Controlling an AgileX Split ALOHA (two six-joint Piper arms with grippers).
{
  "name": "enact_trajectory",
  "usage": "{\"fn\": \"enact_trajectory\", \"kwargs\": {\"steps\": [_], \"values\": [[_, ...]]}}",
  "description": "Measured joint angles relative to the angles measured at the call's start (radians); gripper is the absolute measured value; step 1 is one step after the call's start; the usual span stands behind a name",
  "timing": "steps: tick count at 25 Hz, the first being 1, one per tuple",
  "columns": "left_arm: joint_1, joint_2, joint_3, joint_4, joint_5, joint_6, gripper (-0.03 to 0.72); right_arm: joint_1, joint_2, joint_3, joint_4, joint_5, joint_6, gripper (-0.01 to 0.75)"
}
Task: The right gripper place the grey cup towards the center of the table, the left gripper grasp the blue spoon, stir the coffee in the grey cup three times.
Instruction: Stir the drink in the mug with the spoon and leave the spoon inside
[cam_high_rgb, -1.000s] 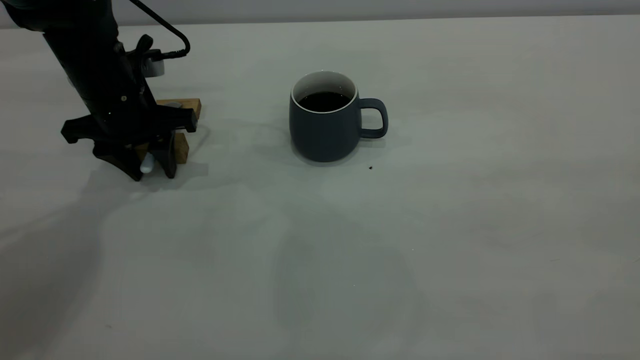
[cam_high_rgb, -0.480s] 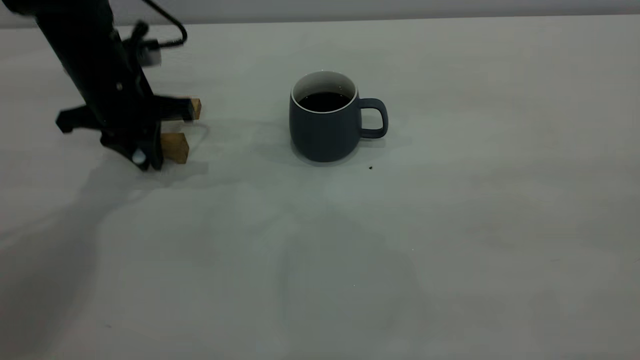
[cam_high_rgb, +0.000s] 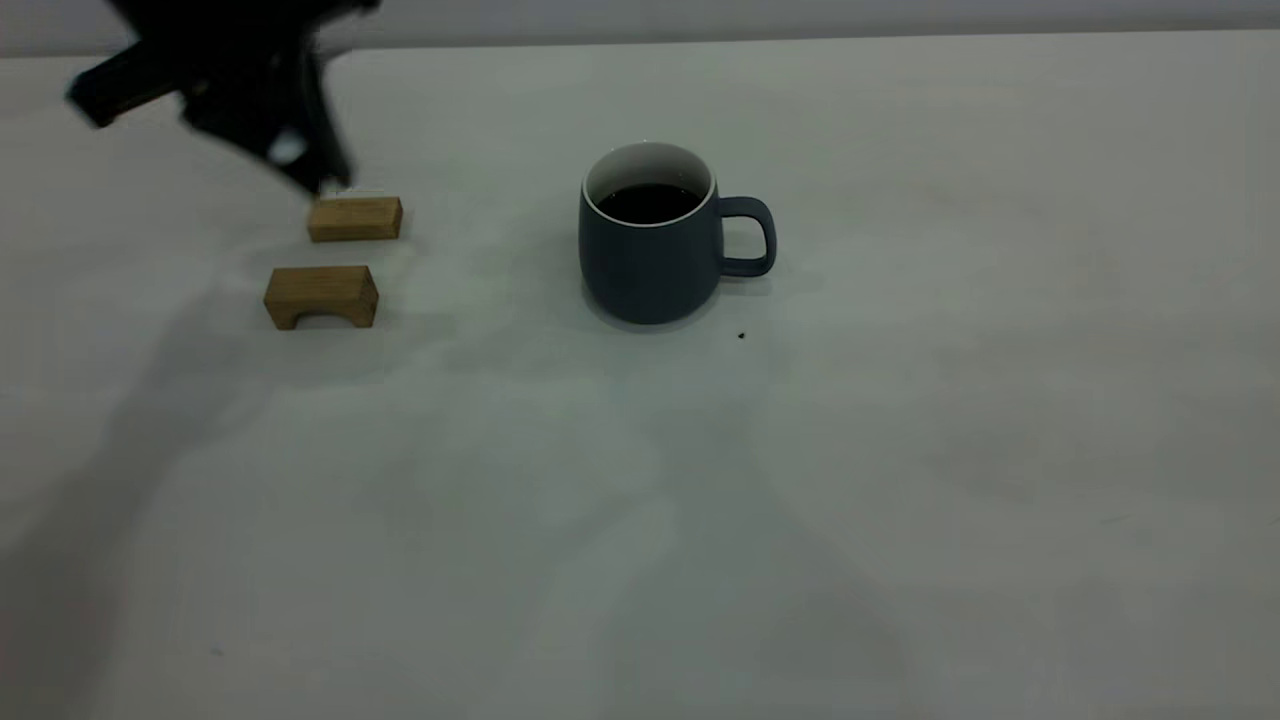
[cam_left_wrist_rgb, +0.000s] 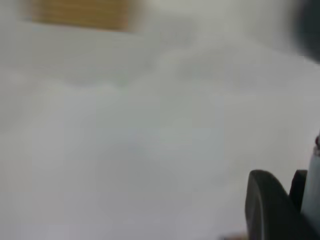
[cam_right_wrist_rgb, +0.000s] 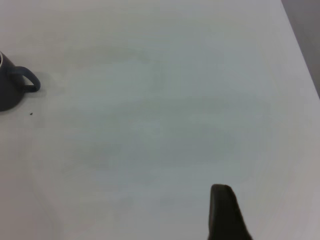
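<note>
Your left gripper (cam_high_rgb: 290, 160), upper left of frame, is clamped on the spoon (cam_high_rgb: 287, 150) above two wood blocks (cam_high_rgb: 354, 218). Cup (cam_high_rgb: 651, 240) w/ coffee (cam_high_rgb: 648, 202) sits mid-table. Next: carry spoon right, dip, stir 3x; right gripper (cam_right_wrist_rgb: 226, 212): can't tell.

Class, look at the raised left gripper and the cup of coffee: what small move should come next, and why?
Probably carry the left gripper, shut on the blue spoon, sideways toward the grey cup. It is lifted above the wooden blocks, and the coffee is not yet stirred.
</note>
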Motion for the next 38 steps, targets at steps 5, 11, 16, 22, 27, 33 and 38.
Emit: {"fn": "enact_trajectory", "kwargs": {"steps": [5, 11, 16, 22, 27, 33, 38], "values": [[-0.057, -0.003, 0.000, -0.348, 0.029, 0.205, 0.131, 0.000, 0.000, 0.000, 0.000, 0.000, 0.000, 0.489], [-0.071, -0.003, 0.001, -0.629, 0.059, 0.227, 0.131, 0.000, 0.000, 0.000, 0.000, 0.000, 0.000, 0.489], [-0.071, -0.003, 0.001, -0.821, 0.087, 0.110, 0.131, 0.000, 0.000, 0.000, 0.000, 0.000, 0.000, 0.489], [-0.069, -0.003, 0.001, -0.865, 0.138, -0.249, 0.131, 0.000, 0.000, 0.000, 0.000, 0.000, 0.000, 0.489], [-0.069, -0.003, 0.001, -0.866, 0.103, -0.537, 0.131, 0.000, 0.000, 0.000, 0.000, 0.000, 0.000, 0.489], [-0.071, -0.003, 0.001, -0.872, 0.012, -0.839, 0.131, 0.000, 0.000, 0.000, 0.000, 0.000, 0.000, 0.489], [-0.093, 0.002, 0.001, -0.902, -0.055, -0.923, 0.131, 0.000, 0.000, 0.000, 0.000, 0.000, 0.000, 0.489]]}}
